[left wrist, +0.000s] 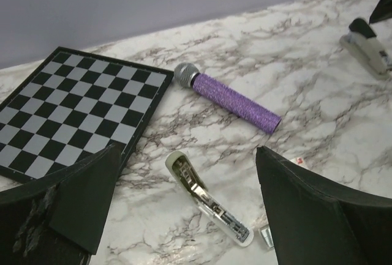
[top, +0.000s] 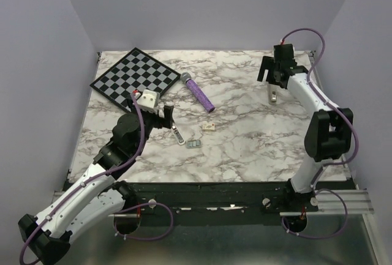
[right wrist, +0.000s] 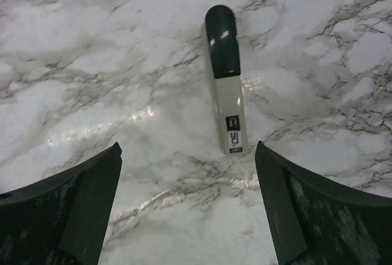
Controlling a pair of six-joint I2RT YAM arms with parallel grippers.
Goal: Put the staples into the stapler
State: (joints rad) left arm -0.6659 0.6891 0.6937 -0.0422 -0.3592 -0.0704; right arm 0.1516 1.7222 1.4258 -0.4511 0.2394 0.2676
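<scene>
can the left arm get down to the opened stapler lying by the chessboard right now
Probably yes. The left end effector hangs open well above the opened stapler, which lies flat on the marble between its fingers. The chessboard sits to one side, apart from it, and nothing covers the stapler.

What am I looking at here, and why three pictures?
These are two robot arms bolted to the near edge of a marble-patterned table, each ending in a two-finger gripper. One picture comes from a camera above and behind; the other two come from cameras on the wrists, so the dark shapes at their bottom corners are the gripper's own fingers.

On the table lie a checkerboard, a purple microphone, a small cream box, an opened stapler and a little grey block of staples. A second, closed stapler lies below the right gripper.

Both the left gripper and the right one are open, and neither holds anything.
</scene>
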